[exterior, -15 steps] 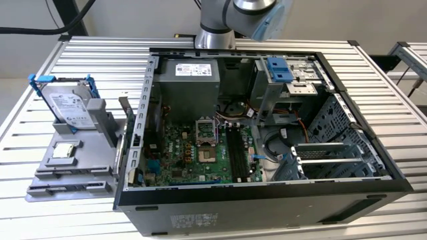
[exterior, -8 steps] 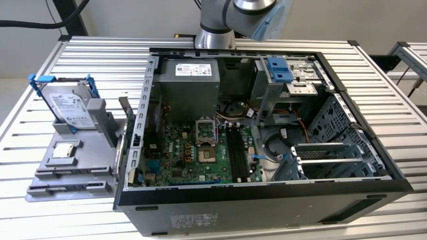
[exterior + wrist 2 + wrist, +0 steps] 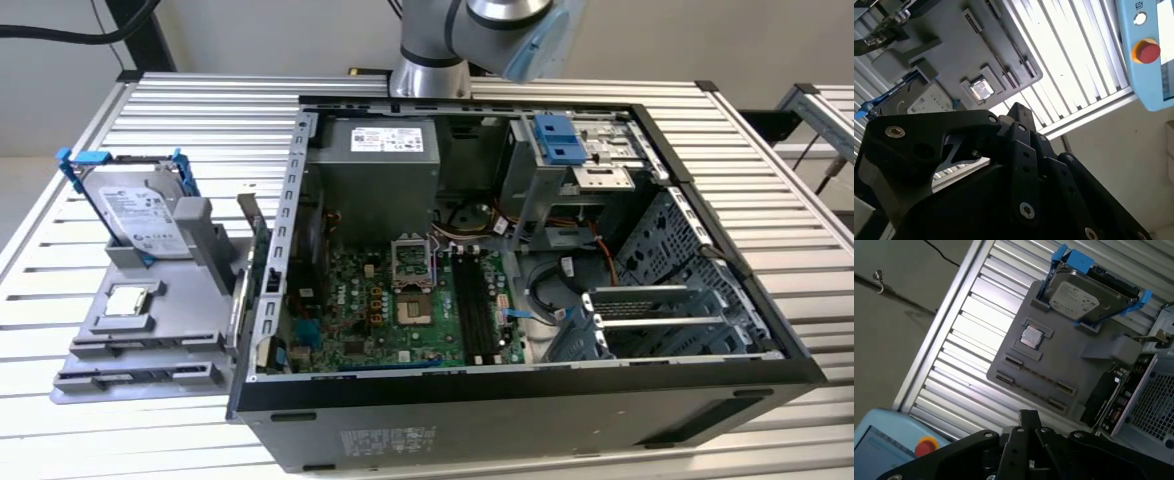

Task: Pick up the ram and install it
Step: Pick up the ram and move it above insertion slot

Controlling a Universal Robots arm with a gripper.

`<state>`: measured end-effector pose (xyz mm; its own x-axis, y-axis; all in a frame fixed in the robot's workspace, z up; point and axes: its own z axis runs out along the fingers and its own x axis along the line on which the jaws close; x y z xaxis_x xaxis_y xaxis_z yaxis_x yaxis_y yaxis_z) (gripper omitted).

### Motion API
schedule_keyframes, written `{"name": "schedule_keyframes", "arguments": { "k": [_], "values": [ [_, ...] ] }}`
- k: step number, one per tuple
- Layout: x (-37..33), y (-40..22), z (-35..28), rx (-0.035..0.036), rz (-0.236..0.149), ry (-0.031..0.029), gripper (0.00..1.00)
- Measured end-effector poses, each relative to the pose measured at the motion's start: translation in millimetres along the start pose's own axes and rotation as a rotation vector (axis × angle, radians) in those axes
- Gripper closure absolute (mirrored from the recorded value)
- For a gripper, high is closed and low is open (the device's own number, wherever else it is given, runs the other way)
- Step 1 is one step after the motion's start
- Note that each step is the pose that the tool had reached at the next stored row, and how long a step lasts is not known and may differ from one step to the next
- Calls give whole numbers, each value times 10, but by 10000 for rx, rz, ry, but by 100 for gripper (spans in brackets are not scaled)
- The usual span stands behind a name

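1. Where the long, thin blue ram stick is lying, I cannot tell.
2. The black metal gripper [image 3: 1029, 416], all bolted linkages, is hanging well apart from the flat grey plastic tray [image 3: 1064, 365]. Its fingers are drawn together and nothing is showing between them.
3. The tray is carrying a tilted silver hard drive in blue clips [image 3: 1076, 297] and a small square silver processor chip [image 3: 1031, 336].
4. It is lying on the ribbed aluminium table [image 3: 160, 100] beside the open black computer case [image 3: 534, 400], where the green motherboard [image 3: 387, 310] is showing long black slots [image 3: 474, 300].

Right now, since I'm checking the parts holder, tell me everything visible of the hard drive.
The hard drive is a silver metal box with a white label, framed by blue clips. It stands on edge, leaning, in a slot of the grey holder, on the slatted table at the exterior view's left of the computer case.
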<state>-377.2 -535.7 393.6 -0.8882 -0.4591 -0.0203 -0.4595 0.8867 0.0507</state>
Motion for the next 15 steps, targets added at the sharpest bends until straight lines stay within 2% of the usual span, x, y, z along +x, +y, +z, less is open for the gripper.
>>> {"name": "schedule_keyframes", "arguments": {
  "k": [8,15],
  "values": [
    [0,0,-2,-30,-1450,73,100],
    [0,0,-4,-52,-2573,129,100]
  ]
}}
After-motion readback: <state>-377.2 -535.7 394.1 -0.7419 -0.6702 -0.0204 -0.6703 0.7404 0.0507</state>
